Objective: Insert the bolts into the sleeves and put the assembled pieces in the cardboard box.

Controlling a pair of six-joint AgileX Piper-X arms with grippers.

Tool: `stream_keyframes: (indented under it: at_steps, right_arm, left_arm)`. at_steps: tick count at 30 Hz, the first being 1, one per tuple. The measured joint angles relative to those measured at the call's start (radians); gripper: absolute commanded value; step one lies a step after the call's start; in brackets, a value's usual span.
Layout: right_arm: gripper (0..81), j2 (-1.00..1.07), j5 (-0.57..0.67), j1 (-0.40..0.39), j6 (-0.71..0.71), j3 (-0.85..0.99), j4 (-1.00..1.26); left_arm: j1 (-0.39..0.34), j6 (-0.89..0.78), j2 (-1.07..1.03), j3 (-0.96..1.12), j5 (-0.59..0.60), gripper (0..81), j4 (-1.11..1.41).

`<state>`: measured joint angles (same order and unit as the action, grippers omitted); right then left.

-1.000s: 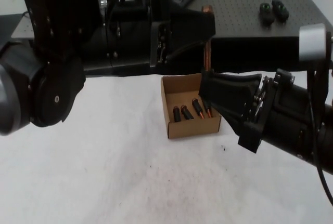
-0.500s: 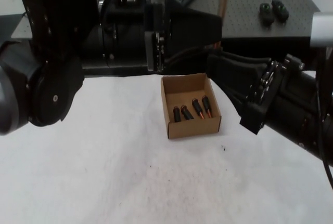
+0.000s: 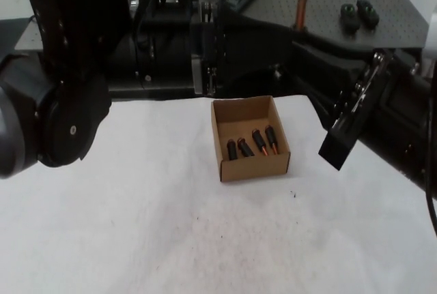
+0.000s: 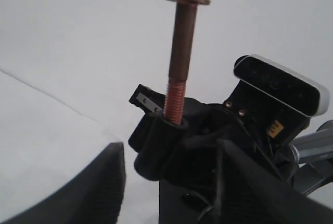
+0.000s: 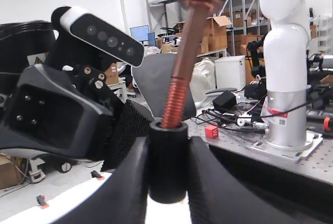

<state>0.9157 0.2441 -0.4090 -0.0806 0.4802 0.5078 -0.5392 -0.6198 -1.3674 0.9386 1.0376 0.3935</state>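
Bolt (image 5: 184, 57) in sleeve (image 5: 167, 161), right fingers (image 5: 130, 182) clamped on it, past far rim of cardboard box (image 3: 254, 168), left fingers (image 4: 88, 193) seemingly apart

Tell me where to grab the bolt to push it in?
Grab the bolt by its smooth shank just under the head, coming from the side. It stands upright with its threaded end in the sleeve, which the right gripper holds, so the upper part is free.

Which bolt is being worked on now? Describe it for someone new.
Beyond the cardboard box, the right gripper clamps a black sleeve. The copper bolt stands in its top, threads partly exposed, unlike the four assembled pieces lying in the box.
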Motion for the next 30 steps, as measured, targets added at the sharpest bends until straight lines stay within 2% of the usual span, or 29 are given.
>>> stream_keyframes:
  at_steps: [3,7,10,15,25,30]
  right_arm:
    - [1.5,0.000,-0.003,0.000,0.100,0.000,0.011]
    - [1.5,0.000,-0.029,0.000,0.130,0.000,0.011]
    - [1.5,0.000,-0.076,0.000,0.126,0.000,0.020]
    - [1.5,0.000,-0.087,0.000,0.092,0.000,0.042]
    - [1.5,0.000,-0.055,0.000,0.038,0.000,0.075]
    - [1.5,0.000,-0.055,0.000,0.056,0.000,0.080]
  left_arm:
    - [0.000,0.002,0.000,0.000,0.000,38.4,0.000]
    - [0.000,0.002,0.000,0.000,0.000,38.4,0.000]
    - [0.000,0.002,0.000,0.000,0.000,38.4,0.000]
    - [0.000,0.002,0.000,0.000,0.000,38.4,0.000]
    - [0.000,0.017,0.000,0.000,0.000,38.4,0.000]
    - [0.000,0.017,0.000,0.000,0.000,38.4,0.000]
